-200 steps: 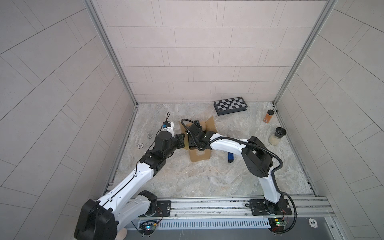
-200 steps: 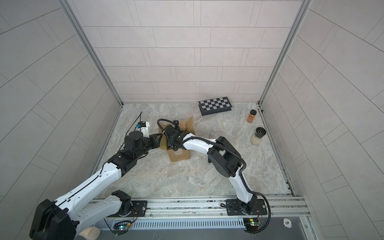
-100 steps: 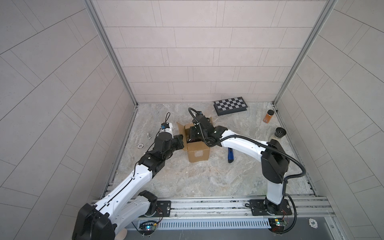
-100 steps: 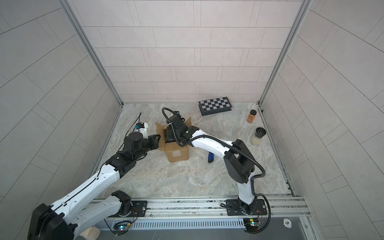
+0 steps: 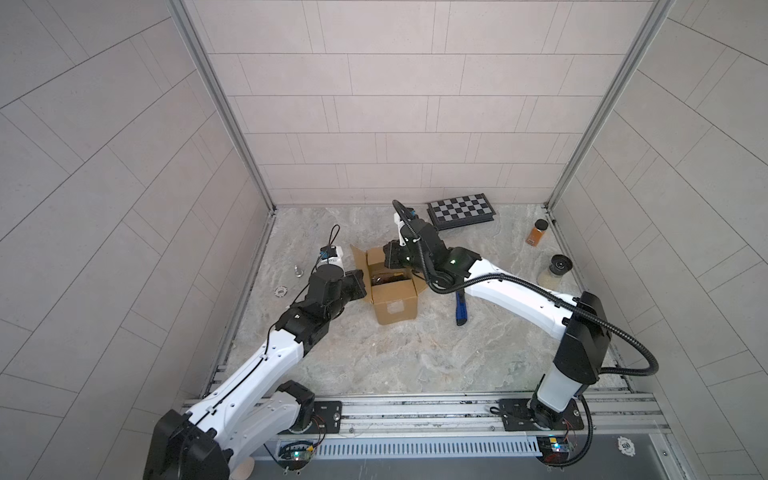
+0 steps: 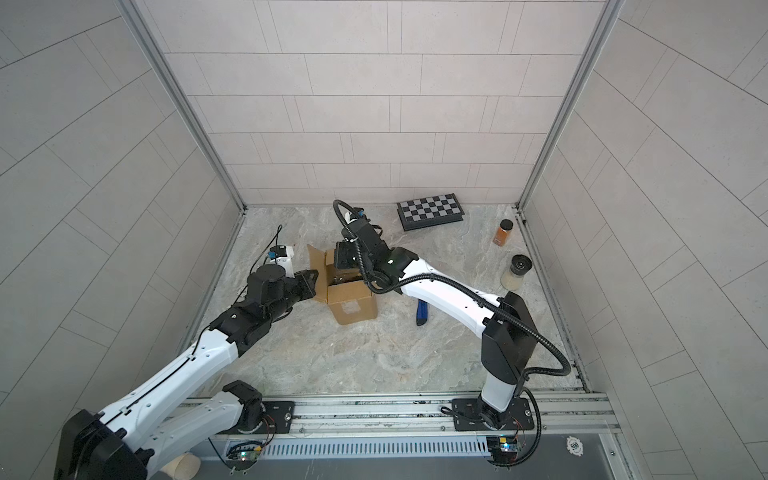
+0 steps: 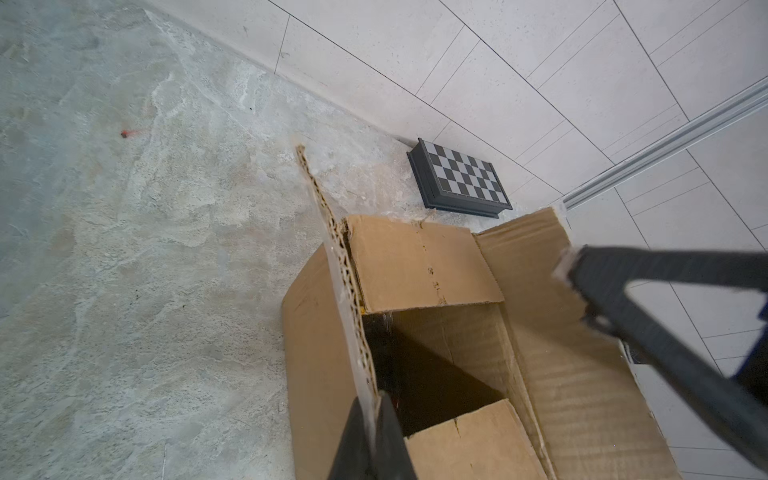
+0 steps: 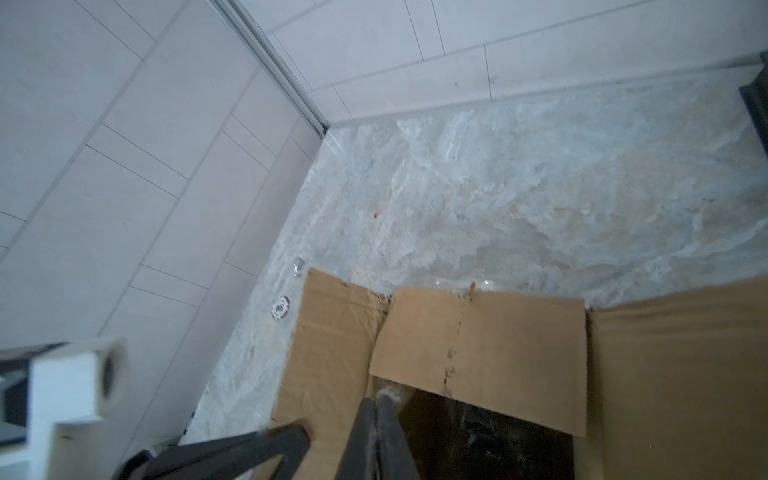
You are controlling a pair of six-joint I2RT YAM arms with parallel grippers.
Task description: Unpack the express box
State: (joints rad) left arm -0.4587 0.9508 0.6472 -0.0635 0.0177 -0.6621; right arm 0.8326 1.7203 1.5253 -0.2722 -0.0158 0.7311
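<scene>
The express box (image 5: 394,305) (image 6: 352,302) is a small brown carton standing mid-floor with its flaps open and something dark inside (image 5: 390,277). My left gripper (image 5: 360,286) (image 6: 312,281) (image 7: 374,400) is shut on the edge of the box's left flap (image 7: 332,249). My right gripper (image 5: 390,261) (image 6: 342,260) (image 8: 383,398) hangs over the far side of the opening. Its fingers are pressed together, with a pale fuzzy scrap at the tips; I cannot tell what that is. Most of the box's inside is in shadow.
A black-and-white checkered case (image 5: 461,210) (image 6: 430,210) (image 7: 462,179) lies by the back wall. An orange jar (image 5: 537,232) and a black-lidded jar (image 5: 557,272) stand at the right wall. A blue knife (image 5: 460,311) lies right of the box. A bolt (image 5: 297,271) and a white disc (image 5: 281,292) lie left.
My right gripper has risen from low over the box and drawn back to its far side, the arm stretching out. The box now stands with its top open. The left gripper kept its hold.
</scene>
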